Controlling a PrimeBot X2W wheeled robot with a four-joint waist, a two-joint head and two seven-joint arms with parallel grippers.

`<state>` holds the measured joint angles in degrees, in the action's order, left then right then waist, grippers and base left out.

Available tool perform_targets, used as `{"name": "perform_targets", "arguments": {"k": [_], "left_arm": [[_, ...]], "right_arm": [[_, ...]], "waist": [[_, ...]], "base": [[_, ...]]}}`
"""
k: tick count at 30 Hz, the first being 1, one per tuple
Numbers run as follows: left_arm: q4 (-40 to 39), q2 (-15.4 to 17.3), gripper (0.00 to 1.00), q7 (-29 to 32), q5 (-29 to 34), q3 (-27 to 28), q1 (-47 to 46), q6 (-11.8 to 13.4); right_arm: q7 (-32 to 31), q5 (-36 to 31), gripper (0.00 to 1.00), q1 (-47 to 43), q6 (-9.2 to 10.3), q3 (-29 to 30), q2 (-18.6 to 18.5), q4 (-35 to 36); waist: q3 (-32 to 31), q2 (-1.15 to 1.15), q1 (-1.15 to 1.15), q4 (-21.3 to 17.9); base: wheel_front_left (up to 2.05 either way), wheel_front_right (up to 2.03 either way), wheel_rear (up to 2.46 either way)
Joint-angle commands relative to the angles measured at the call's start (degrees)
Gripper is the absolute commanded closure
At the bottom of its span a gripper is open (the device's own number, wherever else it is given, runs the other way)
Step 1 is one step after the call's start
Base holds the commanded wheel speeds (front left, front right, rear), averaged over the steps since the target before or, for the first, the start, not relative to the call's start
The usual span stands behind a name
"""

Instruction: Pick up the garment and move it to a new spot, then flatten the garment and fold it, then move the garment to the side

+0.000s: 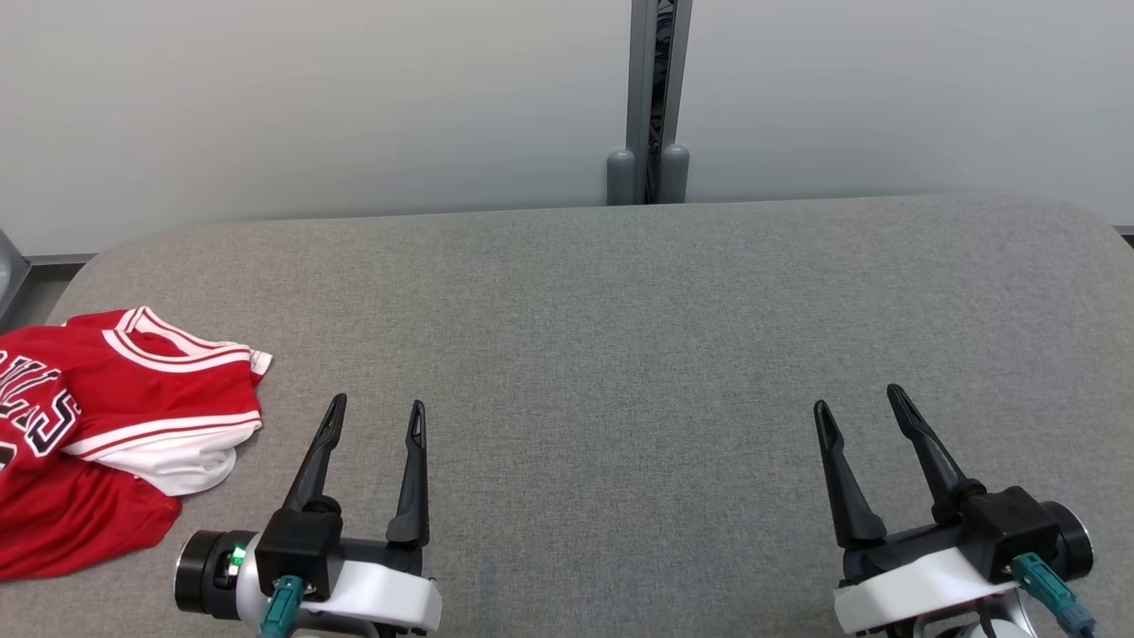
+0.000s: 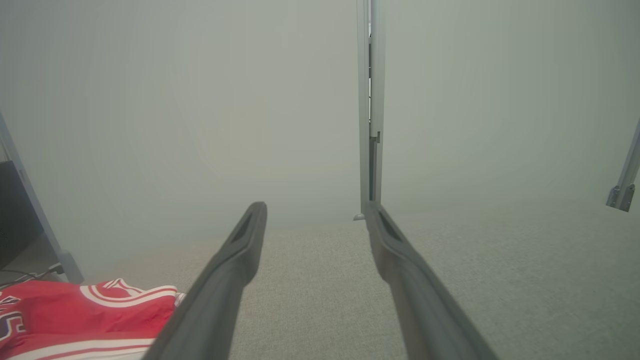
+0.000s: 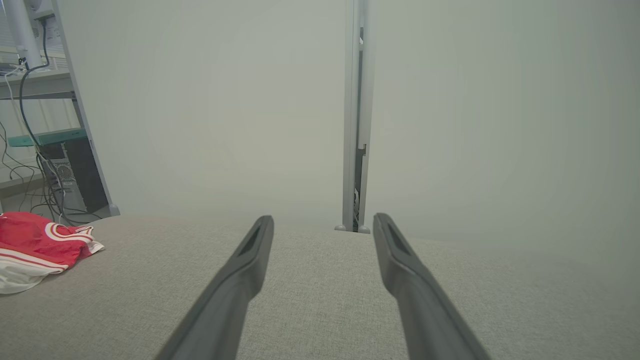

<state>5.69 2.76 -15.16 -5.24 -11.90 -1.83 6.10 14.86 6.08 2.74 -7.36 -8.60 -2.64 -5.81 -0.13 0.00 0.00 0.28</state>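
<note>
Holds the left gripper [image 1: 377,403] well above the grey fabric table [image 1: 620,337], close to the near edge and left of centre, with its two dark fingers [image 1: 312,474] spread wide. Grips nothing there; seems to touch neither cloth nor table. Holds the right gripper [image 1: 858,398] likewise by the near edge, toward the right corner, fingers [image 1: 848,496] just as wide apart, with nothing between them. Points both pairs toward the far edge and the pale wall [image 1: 354,106] behind it, where a grey post [image 1: 656,89] stands at the middle.

Has the garment [image 1: 115,425], red with white trim and dark lettering, lying crumpled at the left edge of the table, toward the near left corner and partly cut off by the frame. Leaves it just beside the left gripper, apart from the fingers, and well apart from the right gripper.

Looks along the left wrist past open fingers [image 2: 235,265], garment low at the left; along the right wrist past open fingers [image 3: 240,272] over the grey fabric.
</note>
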Motion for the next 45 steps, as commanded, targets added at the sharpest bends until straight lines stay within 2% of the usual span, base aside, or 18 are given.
{"name": "perform_targets", "arguments": {"k": [1, 20, 29, 45], "left_arm": [[0.2, 0.23, 0.0, -0.08, -0.31, 0.16, 0.21, 0.06], [2.76, 0.22, 0.0, -0.08, -1.53, -0.14, -0.28, 0.38], [1.95, 0.22, 0.0, -0.08, -3.12, 0.78, -0.25, 0.07], [0.48, 0.23, 0.0, -0.08, -3.69, 2.33, 1.19, 1.96]], "right_arm": [[0.44, -0.32, 0.0, -0.69, -0.25, 0.03, -0.47, 0.0], [0.41, -0.39, 0.0, -1.11, -0.2, 0.11, -0.45, -0.72], [0.4, 0.74, 0.0, -1.41, -0.2, -0.57, -0.43, 0.04], [0.41, 1.11, 0.0, -2.02, -0.2, -1.16, -0.43, -0.24]], "waist": [[-0.08, 0.0, 0.0, 0.0], [-0.54, 0.0, 0.0, 2.03], [-0.55, 0.0, 0.0, 5.62], [-0.66, 0.0, 0.0, 14.31]], "base": [[0.0, 0.0, 0.0], [0.0, 0.0, 0.0], [0.0, 0.0, 0.0], [0.0, 0.0, 0.0]]}}
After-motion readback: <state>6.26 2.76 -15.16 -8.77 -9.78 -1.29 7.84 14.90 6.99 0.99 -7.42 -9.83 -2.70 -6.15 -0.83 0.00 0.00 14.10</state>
